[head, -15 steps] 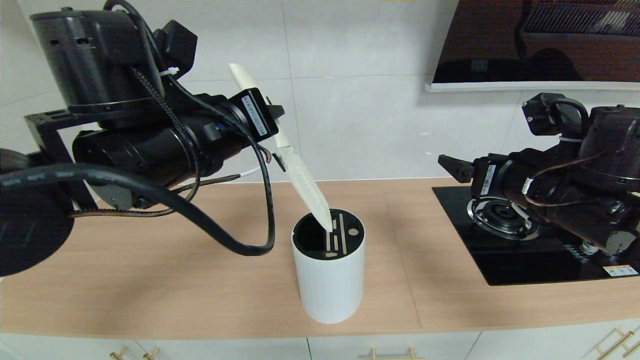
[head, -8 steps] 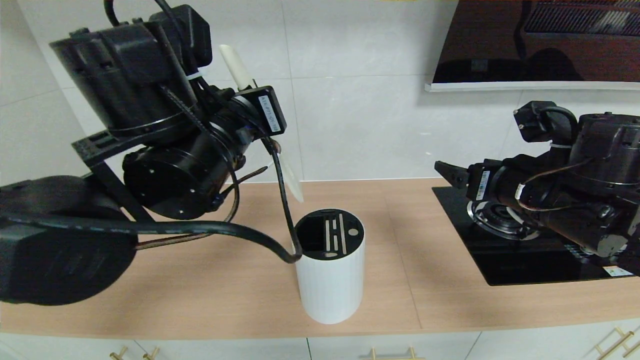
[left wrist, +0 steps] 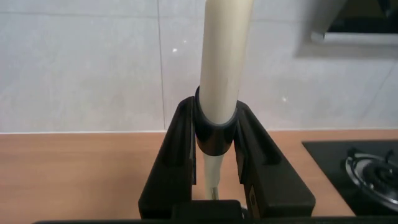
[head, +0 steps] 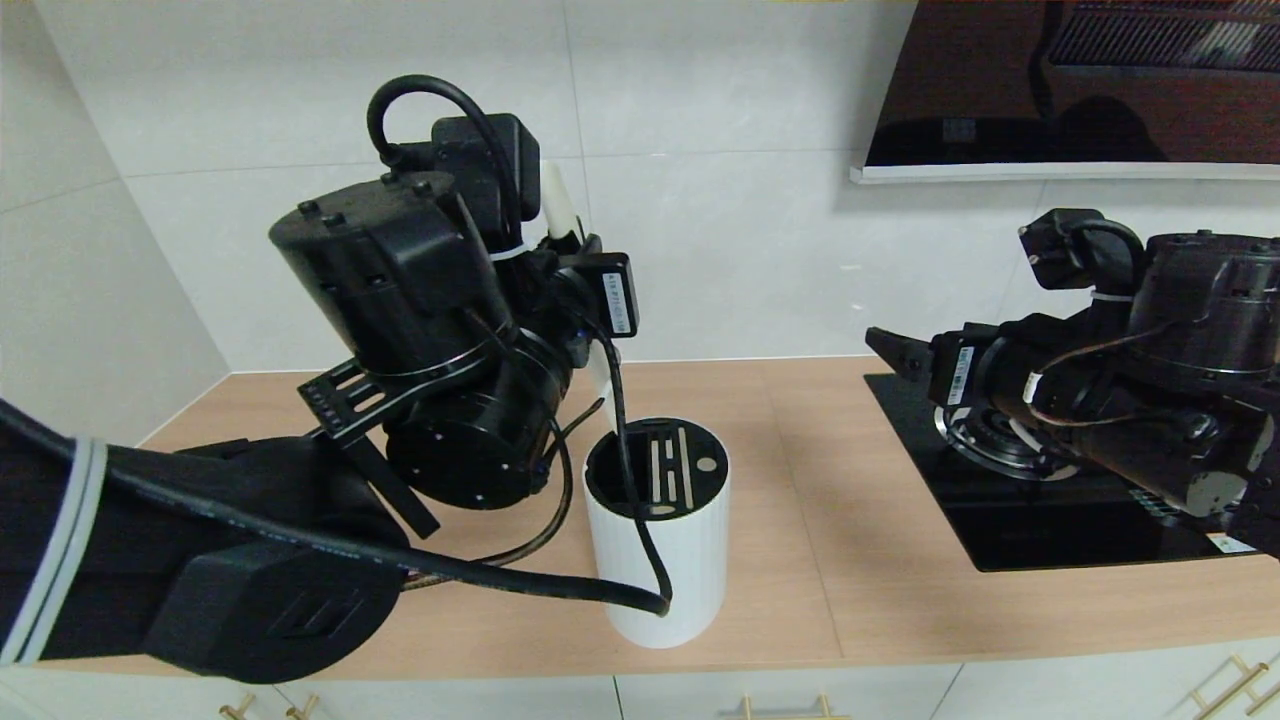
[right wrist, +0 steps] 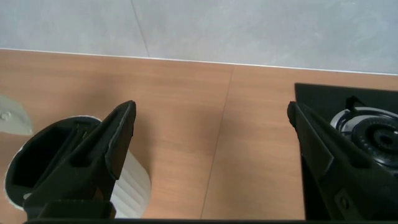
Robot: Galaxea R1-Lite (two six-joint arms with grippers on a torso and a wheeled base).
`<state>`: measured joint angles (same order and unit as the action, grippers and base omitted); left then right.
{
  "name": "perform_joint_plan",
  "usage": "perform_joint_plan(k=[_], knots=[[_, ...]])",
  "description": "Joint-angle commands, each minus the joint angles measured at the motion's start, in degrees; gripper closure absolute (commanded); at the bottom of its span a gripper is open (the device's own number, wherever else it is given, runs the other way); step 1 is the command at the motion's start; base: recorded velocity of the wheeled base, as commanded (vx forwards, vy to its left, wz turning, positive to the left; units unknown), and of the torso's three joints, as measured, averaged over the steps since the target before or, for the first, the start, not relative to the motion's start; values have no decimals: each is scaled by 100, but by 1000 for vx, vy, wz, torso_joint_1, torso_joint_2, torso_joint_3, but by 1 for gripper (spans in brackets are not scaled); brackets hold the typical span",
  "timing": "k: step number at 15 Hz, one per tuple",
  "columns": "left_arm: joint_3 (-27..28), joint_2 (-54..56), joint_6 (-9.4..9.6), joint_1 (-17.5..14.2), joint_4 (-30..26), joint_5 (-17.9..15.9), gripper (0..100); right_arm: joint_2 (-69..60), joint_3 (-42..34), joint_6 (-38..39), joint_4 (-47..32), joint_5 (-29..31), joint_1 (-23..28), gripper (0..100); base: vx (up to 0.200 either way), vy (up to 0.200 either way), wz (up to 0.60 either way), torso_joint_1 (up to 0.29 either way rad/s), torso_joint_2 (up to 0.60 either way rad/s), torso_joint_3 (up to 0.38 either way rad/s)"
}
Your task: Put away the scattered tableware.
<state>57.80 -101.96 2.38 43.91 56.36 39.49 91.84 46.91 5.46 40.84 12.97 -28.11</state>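
Pinching the cream knife (left wrist: 222, 56) at its handle, my left gripper (left wrist: 214, 127) holds it upright just above the white slotted holder (head: 662, 560). I judge the knife stiff, light and slippery, so the handle is the correct hold. My right gripper (right wrist: 211, 118) is spread, empty.

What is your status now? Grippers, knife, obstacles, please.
Left gripper shut on knife. Right gripper open, empty, over counter. Knife near upright, tip beside holder top, not in a slot.

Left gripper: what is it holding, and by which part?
The left gripper holds the cream knife by its handle, at the dark collar. The right gripper is open and empty.
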Motion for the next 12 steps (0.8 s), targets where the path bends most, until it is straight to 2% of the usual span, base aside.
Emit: perform_joint_plan(k=[1,8,12], knots=[[-49,-25,0,83,-11,7,100,27,2,-1,3,4,-1,0,0,0,0,0,0,0],[-128,-298,-167,206,-239,7,100,88,-33,-1,12,4,-45,0,0,0,0,0,0,0],[-146,-368,-176,206,-248,15,100,88,-42,-1,3,21,-72,0,0,0,0,0,0,0]])
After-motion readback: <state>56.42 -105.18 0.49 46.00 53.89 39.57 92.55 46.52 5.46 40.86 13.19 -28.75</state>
